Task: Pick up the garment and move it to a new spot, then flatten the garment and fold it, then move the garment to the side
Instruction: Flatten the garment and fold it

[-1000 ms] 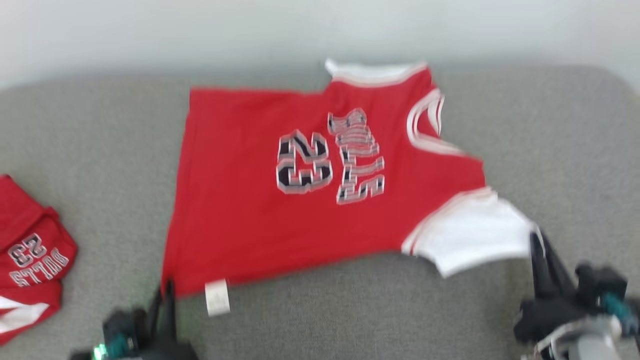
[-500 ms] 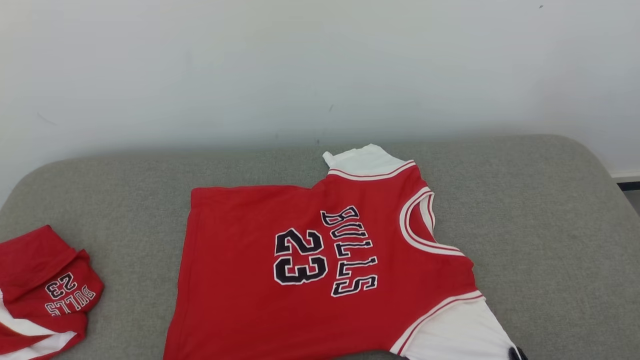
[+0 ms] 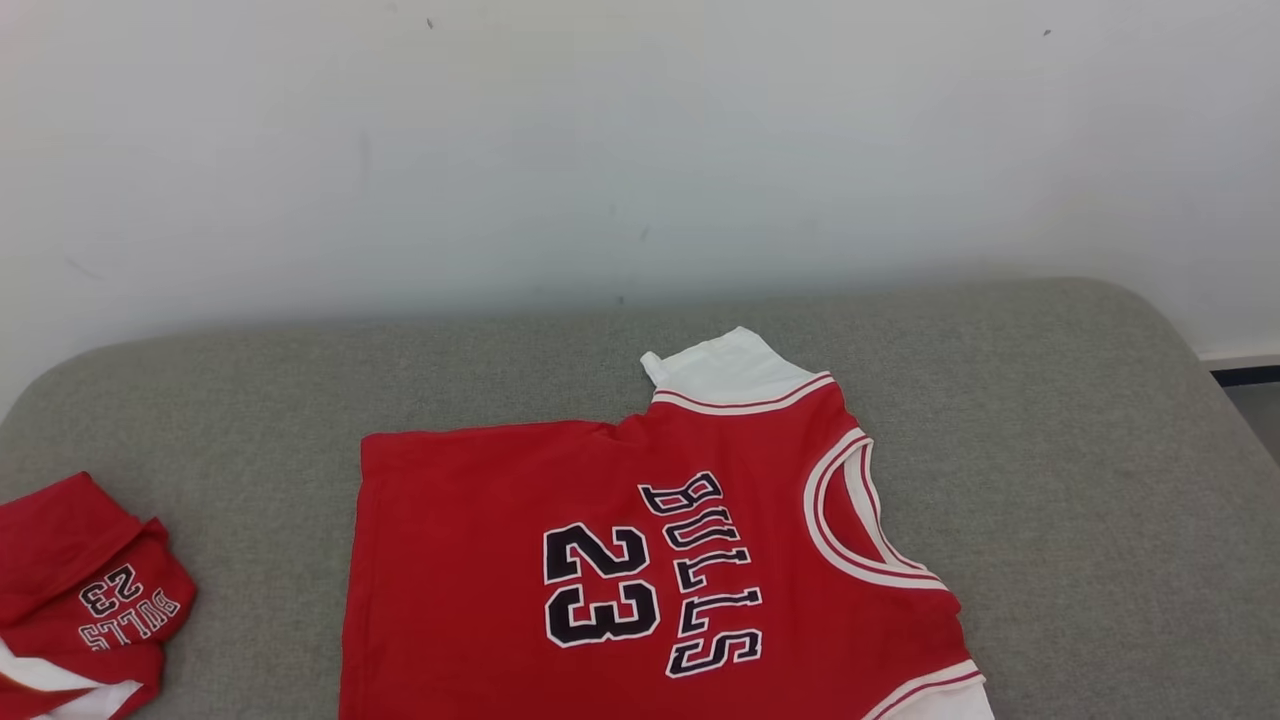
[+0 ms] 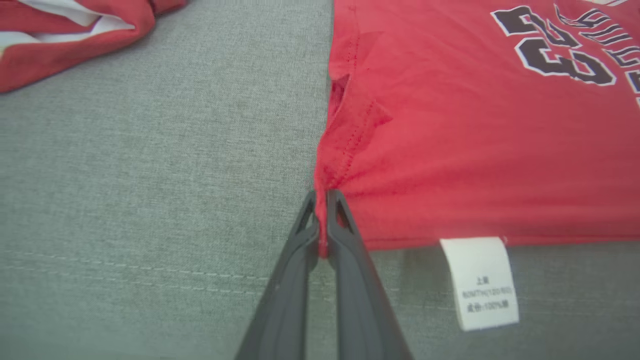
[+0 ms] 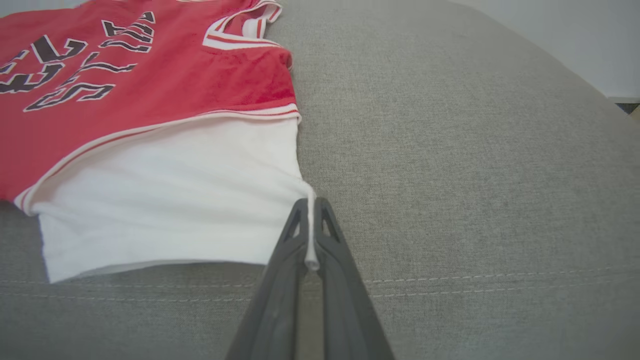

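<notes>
The garment is a red jersey with white sleeves and black "BULLS 23" lettering, spread flat on the grey cushion. Its near edge runs off the bottom of the head view. In the left wrist view my left gripper is shut on the red hem corner of the garment, beside a white care label. In the right wrist view my right gripper is shut on the outer corner of the white sleeve.
A second red garment with the same lettering lies crumpled at the cushion's left edge, also in the left wrist view as a red and white heap. A white wall rises behind the cushion. Bare grey fabric stretches to the right of the jersey.
The head camera has tilted up, so the whole picture slid down: more wall shows and both grippers have left the bottom of the head view. The garment has been pulled toward me.
</notes>
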Available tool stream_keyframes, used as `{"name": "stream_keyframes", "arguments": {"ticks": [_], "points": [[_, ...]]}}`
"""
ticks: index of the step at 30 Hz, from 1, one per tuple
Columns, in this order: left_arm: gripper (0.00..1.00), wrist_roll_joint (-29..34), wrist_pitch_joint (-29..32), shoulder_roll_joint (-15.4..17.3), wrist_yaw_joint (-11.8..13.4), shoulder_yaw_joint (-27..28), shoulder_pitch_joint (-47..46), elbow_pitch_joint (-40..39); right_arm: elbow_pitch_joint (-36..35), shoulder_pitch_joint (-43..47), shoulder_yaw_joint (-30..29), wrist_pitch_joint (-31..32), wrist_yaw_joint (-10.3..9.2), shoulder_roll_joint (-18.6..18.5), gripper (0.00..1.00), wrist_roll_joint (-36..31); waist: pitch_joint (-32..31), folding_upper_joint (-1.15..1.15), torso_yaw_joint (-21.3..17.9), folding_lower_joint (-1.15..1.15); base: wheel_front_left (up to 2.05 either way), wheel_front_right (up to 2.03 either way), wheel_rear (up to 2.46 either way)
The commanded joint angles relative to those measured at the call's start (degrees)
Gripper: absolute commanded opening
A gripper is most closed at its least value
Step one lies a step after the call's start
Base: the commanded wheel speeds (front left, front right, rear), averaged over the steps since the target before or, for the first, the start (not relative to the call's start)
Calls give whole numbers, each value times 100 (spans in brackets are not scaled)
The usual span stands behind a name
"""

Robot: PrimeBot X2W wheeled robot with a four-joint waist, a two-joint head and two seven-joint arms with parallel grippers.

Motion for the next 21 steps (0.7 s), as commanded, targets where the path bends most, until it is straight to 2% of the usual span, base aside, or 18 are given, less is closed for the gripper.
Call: {"name": "stream_keyframes", "arguments": {"ticks": [1,9,21], "points": [[0,55,-18,10,-11,59,11,-132,-191,5,-49,-1,-23,-45,0,45,64,0,-14,0,0,0,0],[0,65,-18,6,-45,60,-473,-778,-847,-692,-66,-1,-22,17,0,187,332,0,48,0,0,0,0],[0,171,-18,2,-94,-152,-1439,-813,-467,-1989,38,-1,-20,-15,0,106,886,0,277,0,0,0,0]]}}
